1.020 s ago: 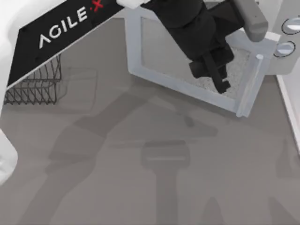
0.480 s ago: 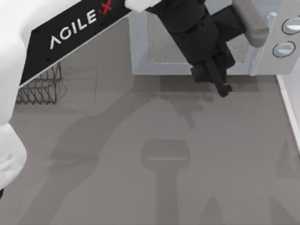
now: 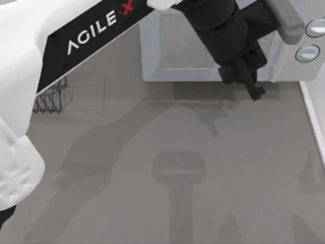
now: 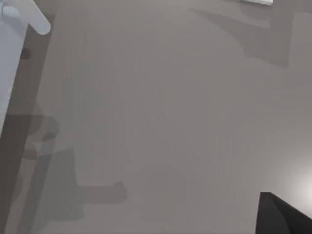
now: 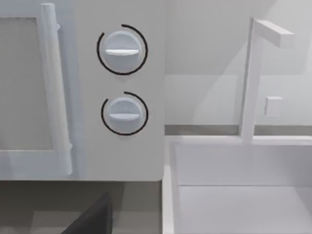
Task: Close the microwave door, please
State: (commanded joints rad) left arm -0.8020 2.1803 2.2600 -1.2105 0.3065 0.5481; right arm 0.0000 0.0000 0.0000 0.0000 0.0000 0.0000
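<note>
The microwave door [image 3: 183, 46] lies flush against the white microwave [image 3: 310, 73], its grey window facing out. Its pale bar handle [image 3: 277, 58] stands beside the two round knobs [image 3: 306, 53]. My left arm reaches over the door, and my left gripper [image 3: 250, 84] hangs just in front of the door's lower edge near the handle. In the right wrist view the door [image 5: 24, 83], handle [image 5: 53, 92] and knobs [image 5: 122, 48] face the camera, with a dark part of my right gripper [image 5: 92, 219] low in the picture. The left wrist view shows the door's edge [image 4: 7, 73].
A dark wire rack [image 3: 51, 99] sits at the table's left, partly under my left arm. A white sink [image 5: 243, 195] with a tall faucet [image 5: 251, 78] stands right of the microwave. A white edge [image 3: 315, 127] runs along the table's right.
The door has swung from an angled, open position to flush against the microwave. My left gripper moved right and slightly back with it.
</note>
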